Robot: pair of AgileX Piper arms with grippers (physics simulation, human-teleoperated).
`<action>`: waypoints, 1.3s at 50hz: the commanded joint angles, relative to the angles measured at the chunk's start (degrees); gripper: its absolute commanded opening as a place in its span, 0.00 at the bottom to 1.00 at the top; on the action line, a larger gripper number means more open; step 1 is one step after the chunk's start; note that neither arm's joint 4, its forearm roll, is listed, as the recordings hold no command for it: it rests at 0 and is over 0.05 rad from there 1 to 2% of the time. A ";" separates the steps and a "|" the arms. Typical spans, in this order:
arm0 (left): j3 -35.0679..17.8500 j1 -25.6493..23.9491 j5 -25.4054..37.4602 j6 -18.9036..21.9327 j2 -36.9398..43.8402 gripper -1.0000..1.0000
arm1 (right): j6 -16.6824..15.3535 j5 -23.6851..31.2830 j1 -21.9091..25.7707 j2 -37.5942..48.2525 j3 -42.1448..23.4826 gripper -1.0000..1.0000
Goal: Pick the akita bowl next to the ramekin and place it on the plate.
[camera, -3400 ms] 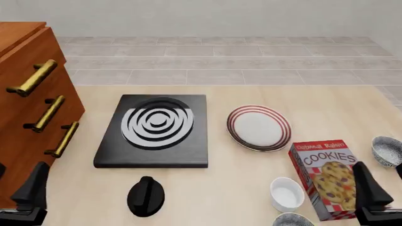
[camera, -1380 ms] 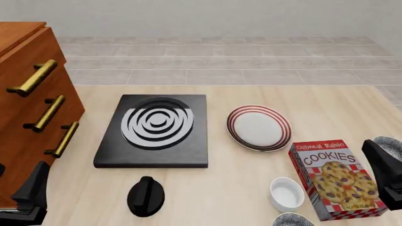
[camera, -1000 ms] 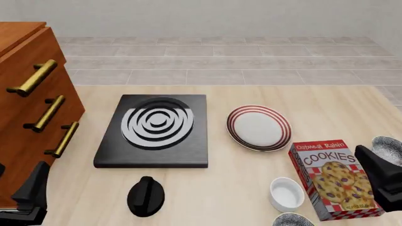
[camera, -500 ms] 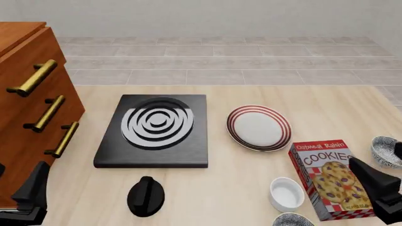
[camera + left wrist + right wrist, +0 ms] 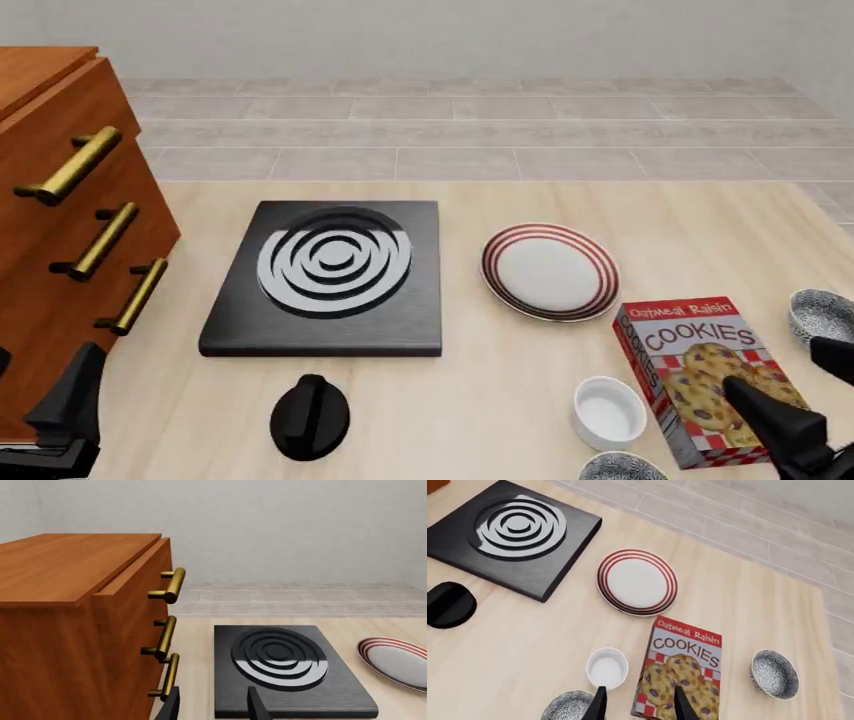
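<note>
The akita bowl (image 5: 568, 707) with the grey speckled inside lies beside the white ramekin (image 5: 607, 667), close to the table's near edge; the front view shows only its rim (image 5: 625, 467), with the ramekin (image 5: 609, 412) just beyond it. The red-ringed plate (image 5: 550, 270) (image 5: 636, 581) (image 5: 397, 662) lies farther back, mid-table. My right gripper (image 5: 781, 370) (image 5: 639, 707) is open and empty, hovering high over the cookie box, right of the bowl. At the near left, beside the cabinet, my left gripper (image 5: 47, 355) (image 5: 213, 710) is open and holds nothing.
A cookie box (image 5: 707, 380) lies flat, right of the ramekin. A twin speckled bowl (image 5: 821, 315) is at the far right edge. A black slab with white rings (image 5: 327, 275), a black knob (image 5: 310, 415) and a wooden drawer cabinet (image 5: 67, 230) fill the left side.
</note>
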 commanded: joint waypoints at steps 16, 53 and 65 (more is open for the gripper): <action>0.00 0.00 0.00 0.00 0.00 1.00 | -2.00 6.91 0.99 -1.31 1.74 1.00; 0.00 0.00 0.00 0.00 0.00 1.00 | 0.50 9.32 3.14 -0.40 3.73 1.00; 0.00 0.00 0.00 0.00 0.00 1.00 | 1.60 8.14 3.41 0.19 4.97 1.00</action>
